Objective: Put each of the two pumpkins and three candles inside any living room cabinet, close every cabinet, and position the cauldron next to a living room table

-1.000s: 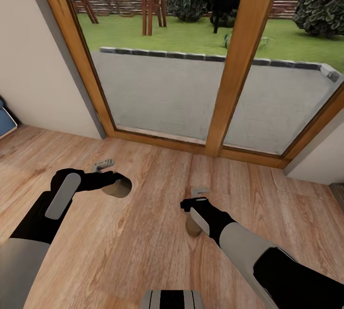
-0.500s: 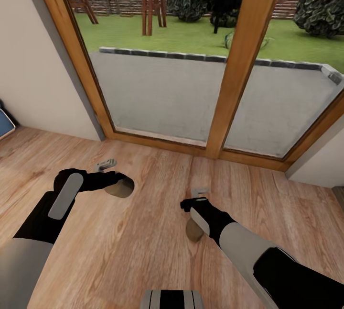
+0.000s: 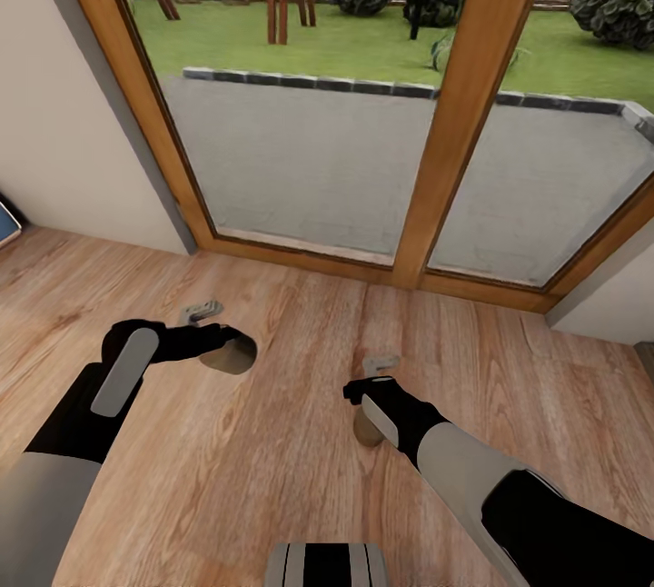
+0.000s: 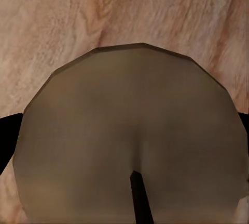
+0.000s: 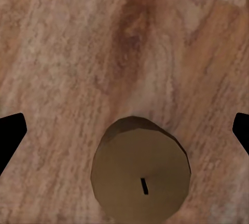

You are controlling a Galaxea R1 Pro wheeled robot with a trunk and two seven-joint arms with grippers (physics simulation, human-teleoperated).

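Ahead of us a big glazed door in a warm wooden frame [image 3: 454, 114] blocks the way forward, its centre post running down to the sill where it meets the plank floor [image 3: 272, 442]. Through the glass we see a grey paved terrace [image 3: 327, 160] edged with dark stones, then lawn and dark shrubs. A pale wall [image 3: 54, 133] closes off our left side, with a sliver of something blue [image 3: 7, 225] at its foot, too cropped to name. Another pale wall corner sits low on the right. At the bottom edge a grey and black part of our own body [image 3: 325, 564] pokes in.

Both arms reach forward low over the floor. Our left arm bends inward, and the left claw [image 3: 202, 313] is clamped on a candle [image 3: 227, 353]; the candle points towards the middle of the view with its darker end facing us. In the left wrist view that darker end [image 4: 129, 146] looms very close, a dark wick mark near its middle, wood grain behind.

Our right arm comes in from the lower right, forearm angled up towards the centre. The right claw [image 3: 377, 367] is open and empty; a second candle [image 3: 368, 431] stands on the floor below the wrist. From the right wrist view we see its beige end [image 5: 140, 180] with the little wick slit, black fingertips [image 5: 10, 130] at either side, floor beyond.
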